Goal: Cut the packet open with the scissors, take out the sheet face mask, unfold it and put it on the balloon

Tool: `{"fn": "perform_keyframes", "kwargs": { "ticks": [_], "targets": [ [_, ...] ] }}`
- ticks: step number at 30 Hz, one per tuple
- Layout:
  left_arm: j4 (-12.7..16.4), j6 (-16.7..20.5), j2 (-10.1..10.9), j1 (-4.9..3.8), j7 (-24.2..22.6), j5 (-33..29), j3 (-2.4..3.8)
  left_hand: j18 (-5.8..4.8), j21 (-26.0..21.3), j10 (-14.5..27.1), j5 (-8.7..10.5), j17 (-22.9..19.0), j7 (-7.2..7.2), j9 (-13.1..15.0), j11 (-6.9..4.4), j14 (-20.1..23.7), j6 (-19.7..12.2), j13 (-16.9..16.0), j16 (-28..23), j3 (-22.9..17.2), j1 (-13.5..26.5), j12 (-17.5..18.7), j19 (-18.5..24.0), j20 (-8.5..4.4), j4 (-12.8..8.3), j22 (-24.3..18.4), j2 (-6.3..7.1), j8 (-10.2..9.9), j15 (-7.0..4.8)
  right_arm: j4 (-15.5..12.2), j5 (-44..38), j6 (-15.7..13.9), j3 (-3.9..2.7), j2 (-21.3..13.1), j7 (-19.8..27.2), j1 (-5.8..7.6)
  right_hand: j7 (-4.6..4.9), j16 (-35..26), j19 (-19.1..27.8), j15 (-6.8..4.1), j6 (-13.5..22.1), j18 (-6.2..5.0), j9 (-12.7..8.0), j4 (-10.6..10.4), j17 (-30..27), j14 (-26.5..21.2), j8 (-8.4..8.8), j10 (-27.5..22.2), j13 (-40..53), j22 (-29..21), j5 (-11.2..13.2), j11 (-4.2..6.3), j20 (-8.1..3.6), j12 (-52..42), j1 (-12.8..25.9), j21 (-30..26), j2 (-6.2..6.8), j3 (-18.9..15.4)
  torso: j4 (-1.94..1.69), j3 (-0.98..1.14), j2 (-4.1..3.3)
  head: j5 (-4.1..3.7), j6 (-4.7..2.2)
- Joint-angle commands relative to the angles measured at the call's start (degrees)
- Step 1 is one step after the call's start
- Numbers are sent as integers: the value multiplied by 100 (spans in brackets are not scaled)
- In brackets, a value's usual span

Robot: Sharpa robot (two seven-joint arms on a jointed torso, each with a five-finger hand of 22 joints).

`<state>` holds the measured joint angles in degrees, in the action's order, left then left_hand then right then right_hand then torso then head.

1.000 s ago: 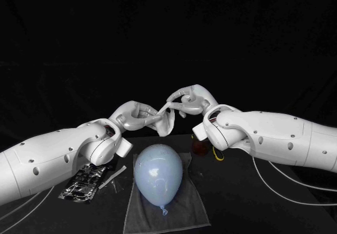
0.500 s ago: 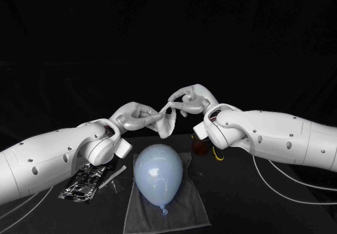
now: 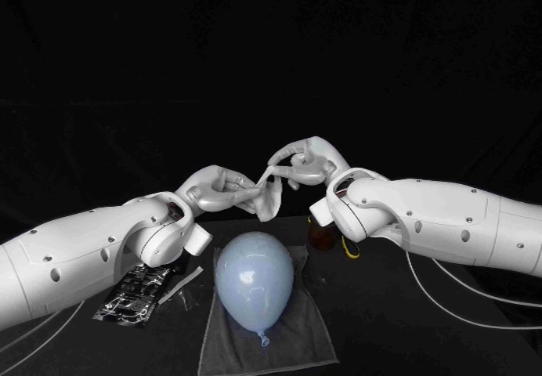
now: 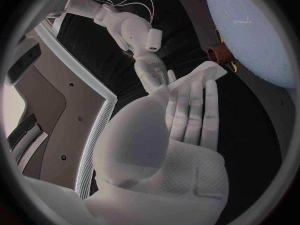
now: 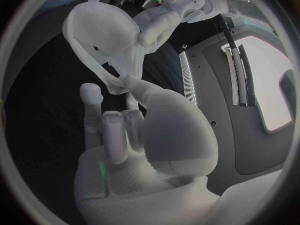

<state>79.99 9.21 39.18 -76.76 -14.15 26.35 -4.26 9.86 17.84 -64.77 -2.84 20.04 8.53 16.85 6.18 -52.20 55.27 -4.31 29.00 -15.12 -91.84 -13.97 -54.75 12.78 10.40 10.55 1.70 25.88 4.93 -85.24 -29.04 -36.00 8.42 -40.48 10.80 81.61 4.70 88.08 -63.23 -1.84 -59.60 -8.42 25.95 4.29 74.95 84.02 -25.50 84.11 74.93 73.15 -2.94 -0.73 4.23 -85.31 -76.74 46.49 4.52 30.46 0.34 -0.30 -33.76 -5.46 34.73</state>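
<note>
Sheet mask (image 3: 266,196) hangs pinched by left hand (image 3: 217,188) and right hand (image 3: 303,160); head view places the balloon (image 3: 255,278) below, right wrist view shows a small hole in the mask.

we see our left arm (image 3: 79,258) and right arm (image 3: 452,219) as smooth, glossy white shells, rounded and bulging at the joints and dotted with small dark screw recesses. thin white cables (image 3: 452,308) trail from under the right arm. our left hand (image 3: 220,189) and right hand (image 3: 303,160) are silvery-grey, each palm (image 4: 187,175) finely dimpled.
</note>
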Motion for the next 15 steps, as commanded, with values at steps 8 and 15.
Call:
{"fn": "perform_keyframes", "kwargs": {
  "ticks": [8,15],
  "targets": [
    [-13,-207,2,-3,-4,-44,7,3,169,-75,7,-77,-1,77,11,-79,-108,24,-76,-394,219,72,125,-39,128,142,-140,57,31,11,-69,19,-7,-23,-31,1,18,34,-28,-40,-13,-56,6,12,722,205,-25,243,876,-3,16,2,-5,-15,48,2,5,37,6,1,4,3,14],
    [-12,-264,-3,-3,-30,-131,7,20,162,-84,8,-64,-12,88,10,-76,-138,20,-58,-601,447,92,161,-2,385,141,-202,63,23,39,-159,212,-6,5,-200,1,19,31,-14,-40,-12,-60,6,15,709,198,-27,247,883,-11,15,1,-5,-20,55,-22,9,41,2,-1,3,3,14]
  ]
}}
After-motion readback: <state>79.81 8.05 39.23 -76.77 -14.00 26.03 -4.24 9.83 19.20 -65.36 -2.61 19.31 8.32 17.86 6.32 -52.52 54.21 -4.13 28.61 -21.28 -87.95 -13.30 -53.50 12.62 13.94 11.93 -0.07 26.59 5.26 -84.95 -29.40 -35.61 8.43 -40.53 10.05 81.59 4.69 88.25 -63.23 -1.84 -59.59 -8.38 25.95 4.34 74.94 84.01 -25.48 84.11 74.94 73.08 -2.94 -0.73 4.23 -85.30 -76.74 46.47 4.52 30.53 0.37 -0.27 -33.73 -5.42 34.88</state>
